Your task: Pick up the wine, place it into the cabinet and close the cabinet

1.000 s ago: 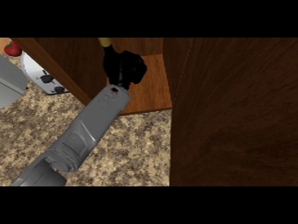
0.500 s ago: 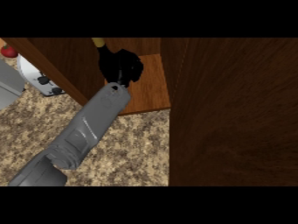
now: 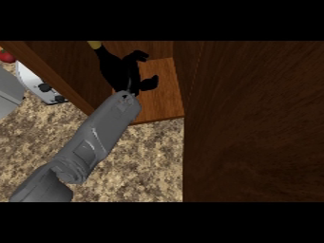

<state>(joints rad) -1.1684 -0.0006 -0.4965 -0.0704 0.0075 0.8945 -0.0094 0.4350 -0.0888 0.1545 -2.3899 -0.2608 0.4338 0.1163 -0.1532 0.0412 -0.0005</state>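
Reaching into the cabinet [image 3: 161, 90], the left hand [image 3: 126, 76] has fingers spread apart beside the wine [image 3: 96, 46]; right hand unseen.

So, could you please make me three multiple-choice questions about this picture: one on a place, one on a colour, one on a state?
1. Where is the robot hand?
A. flat on the counter
B. inside the cabinet, over its shelf
C. on the red thing at the far left

2. What colour is the top of the wine?
A. yellow
B. blue
C. white

3. What is the state of the cabinet?
A. closed
B. open
C. lying on the counter

Answers:
1 B: the robot hand is past the cabinet edge, above the wooden shelf, not on the counter.
2 A: the wine shows a yellow tip beside the hand.
3 B: the shelf inside is in plain view, so the cabinet is not yet closed.
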